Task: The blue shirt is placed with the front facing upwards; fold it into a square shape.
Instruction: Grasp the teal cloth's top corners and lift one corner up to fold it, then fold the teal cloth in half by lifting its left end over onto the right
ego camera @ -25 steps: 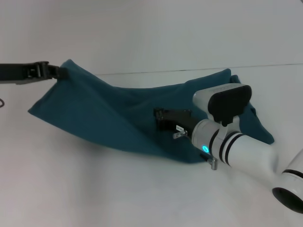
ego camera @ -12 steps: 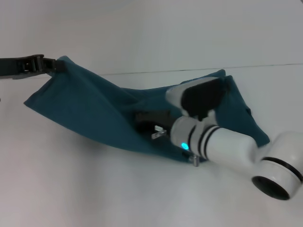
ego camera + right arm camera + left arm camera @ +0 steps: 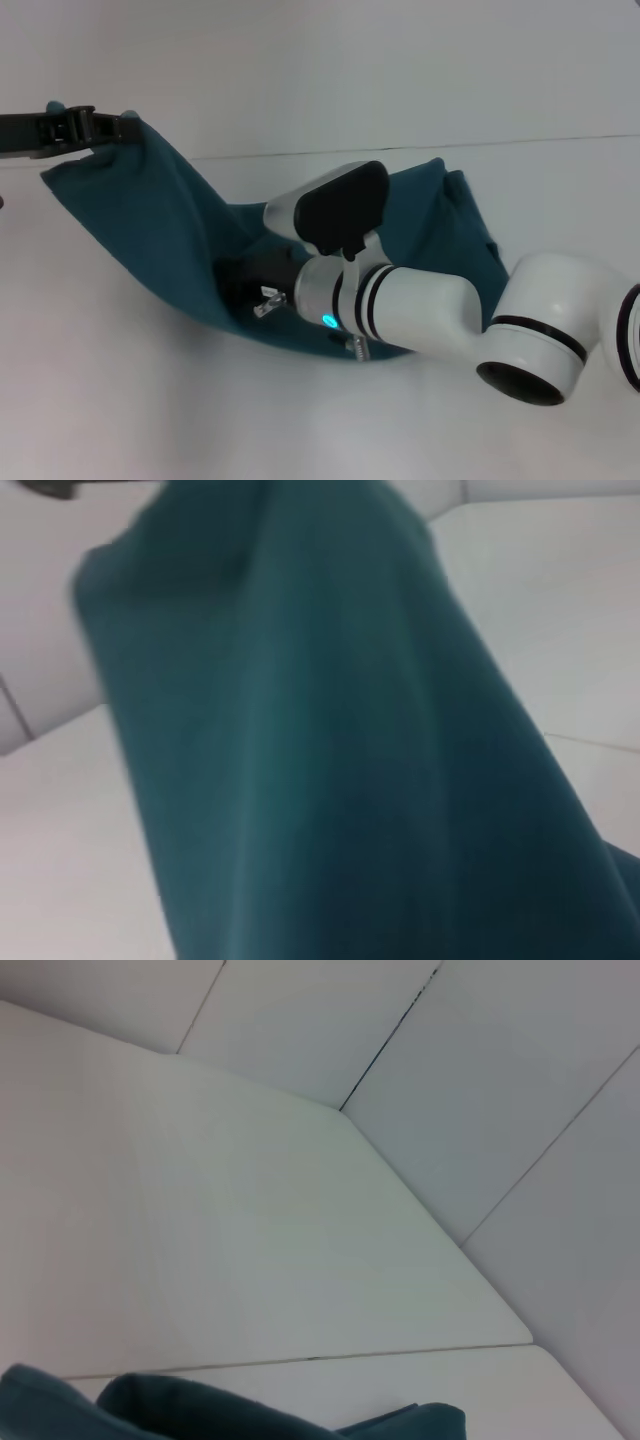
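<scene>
Shirt plain teal side showing, draped over white table, one corner lifted at far left, left gripper clamped on that corner, right gripper low against the near fold, finger state cannot tell, white panelled wall behind the table.

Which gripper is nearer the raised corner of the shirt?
Left. The left gripper pinches the lifted corner of the shirt; the right gripper is low at its near edge.

Shirt between both claws
</scene>
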Controlling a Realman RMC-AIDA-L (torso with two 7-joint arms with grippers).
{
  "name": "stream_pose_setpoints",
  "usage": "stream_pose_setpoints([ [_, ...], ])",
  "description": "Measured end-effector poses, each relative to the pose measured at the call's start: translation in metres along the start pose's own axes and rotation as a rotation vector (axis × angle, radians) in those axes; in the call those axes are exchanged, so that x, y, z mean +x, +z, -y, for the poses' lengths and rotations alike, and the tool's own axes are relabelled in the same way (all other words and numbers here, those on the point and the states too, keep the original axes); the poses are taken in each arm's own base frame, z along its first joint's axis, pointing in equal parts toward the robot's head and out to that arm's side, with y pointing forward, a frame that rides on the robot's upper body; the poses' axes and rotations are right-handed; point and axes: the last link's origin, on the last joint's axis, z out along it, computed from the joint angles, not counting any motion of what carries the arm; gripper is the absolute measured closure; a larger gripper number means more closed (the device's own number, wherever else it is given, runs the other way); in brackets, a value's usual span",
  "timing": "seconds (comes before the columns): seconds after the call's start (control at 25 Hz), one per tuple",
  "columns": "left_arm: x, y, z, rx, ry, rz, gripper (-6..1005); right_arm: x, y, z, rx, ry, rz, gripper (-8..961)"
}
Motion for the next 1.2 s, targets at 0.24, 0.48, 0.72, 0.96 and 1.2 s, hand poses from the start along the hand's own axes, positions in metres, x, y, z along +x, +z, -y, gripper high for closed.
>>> stream_pose_setpoints([
  [0.24, 0.0, 0.0, 0.0, -0.001, 0.004, 0.0, 974, 0.012, -0.014, 0.02, 0.036, 0.113, 0.066, 887],
  [0.48, -0.002, 0.0, 0.001, -0.004, 0.001, 0.0, 974, 0.031, -0.037, 0.055, 0.13, 0.222, 0.162, 883],
  [0.72, 0.001, -0.002, -0.004, -0.037, 0.0, -0.018, 974, 0.026, -0.028, 0.045, 0.101, 0.154, 0.116, 878],
  [0.96, 0.001, -0.005, -0.006, -0.043, 0.008, -0.017, 973, 0.015, -0.013, 0.014, 0.022, 0.069, 0.05, 874],
  [1.2, 0.0, -0.005, -0.006, -0.05, 0.003, -0.017, 973, 0.005, -0.003, -0.012, -0.042, 0.008, 0.022, 869],
])
